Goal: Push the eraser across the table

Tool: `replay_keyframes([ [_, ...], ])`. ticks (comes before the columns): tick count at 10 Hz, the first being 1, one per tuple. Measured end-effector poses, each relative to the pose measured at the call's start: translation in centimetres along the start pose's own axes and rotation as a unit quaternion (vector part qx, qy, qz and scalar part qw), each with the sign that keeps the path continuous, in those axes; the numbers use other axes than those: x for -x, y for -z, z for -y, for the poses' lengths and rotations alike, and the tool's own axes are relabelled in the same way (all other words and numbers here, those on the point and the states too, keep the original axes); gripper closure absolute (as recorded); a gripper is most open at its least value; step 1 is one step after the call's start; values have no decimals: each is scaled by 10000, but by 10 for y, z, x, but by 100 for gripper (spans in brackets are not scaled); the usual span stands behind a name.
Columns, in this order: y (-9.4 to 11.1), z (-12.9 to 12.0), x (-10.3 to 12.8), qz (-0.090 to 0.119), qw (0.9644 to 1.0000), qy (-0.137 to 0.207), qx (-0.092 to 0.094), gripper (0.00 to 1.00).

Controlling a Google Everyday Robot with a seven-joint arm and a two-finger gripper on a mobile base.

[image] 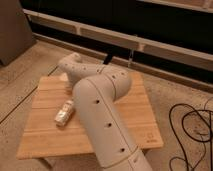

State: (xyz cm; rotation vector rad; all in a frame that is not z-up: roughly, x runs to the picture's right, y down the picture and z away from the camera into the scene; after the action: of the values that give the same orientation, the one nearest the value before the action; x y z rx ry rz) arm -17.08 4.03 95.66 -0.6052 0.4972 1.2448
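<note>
The eraser (64, 113), a small pale oblong block, lies on the left half of the table (130, 117), whose light bamboo-plank top has rounded corners. My white arm rises from the bottom edge, bends over the table's middle and reaches left. My gripper (69, 89) hangs below the wrist at the table's far left, shut, just beyond the eraser and apart from it. The forearm hides most of the gripper.
Black cables (192, 127) loop over the speckled floor to the table's right. A long dark wall with a pale ledge (150, 42) runs behind the table. A grey panel (12, 30) stands at the far left.
</note>
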Motion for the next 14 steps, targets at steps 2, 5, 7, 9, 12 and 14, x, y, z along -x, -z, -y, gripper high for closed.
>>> replay_keyframes([
  [2,11,12,21,514,9985,-179,78,100],
  [5,23,21,34,1065,9939,-220,183,100],
  [7,24,19,29,1133,9931,-197,232,100],
  [9,23,18,29,1133,9931,-189,233,100],
  [12,23,17,28,1119,9932,-191,247,100],
  [14,6,3,25,856,9957,-182,302,100],
])
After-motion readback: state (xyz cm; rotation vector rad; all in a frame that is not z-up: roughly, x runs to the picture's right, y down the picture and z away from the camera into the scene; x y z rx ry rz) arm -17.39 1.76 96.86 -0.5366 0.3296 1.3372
